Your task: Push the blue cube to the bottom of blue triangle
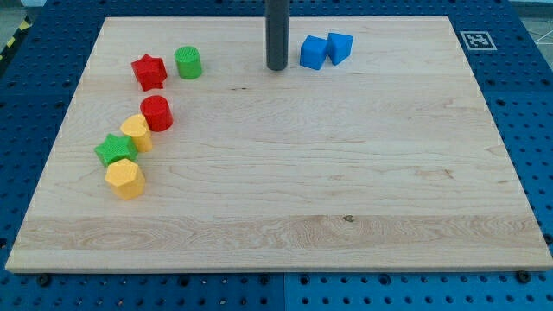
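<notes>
No claw exists; the rod's tip (276,67) sits just left of the blue cube (314,53), which touches the blue triangle (340,47). The cube looks light, rigid, likely slides easily; push its side face.

A pale wooden board (346,216) rests on a blue perforated bench surface (34,86) that borders it on every side. A black-and-white marker tag (474,40) sits at the board's corner, toward the view's right of my tip (276,67).
</notes>
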Available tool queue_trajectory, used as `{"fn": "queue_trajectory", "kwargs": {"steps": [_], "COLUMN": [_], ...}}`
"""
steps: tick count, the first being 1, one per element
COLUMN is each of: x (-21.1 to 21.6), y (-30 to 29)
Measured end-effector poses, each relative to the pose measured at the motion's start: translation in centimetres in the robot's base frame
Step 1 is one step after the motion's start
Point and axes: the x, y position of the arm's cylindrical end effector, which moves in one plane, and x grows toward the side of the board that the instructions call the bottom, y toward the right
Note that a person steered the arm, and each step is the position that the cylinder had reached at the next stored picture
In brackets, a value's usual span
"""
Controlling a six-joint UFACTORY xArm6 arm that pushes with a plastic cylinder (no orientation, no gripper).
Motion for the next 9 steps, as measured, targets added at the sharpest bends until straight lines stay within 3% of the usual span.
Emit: {"fn": "queue_trajectory", "kwargs": {"steps": [2,4,7,9], "x": [-4.1,-2.5,1.9,1.9], "y": [2.3,5.3,4.2,7.1]}}
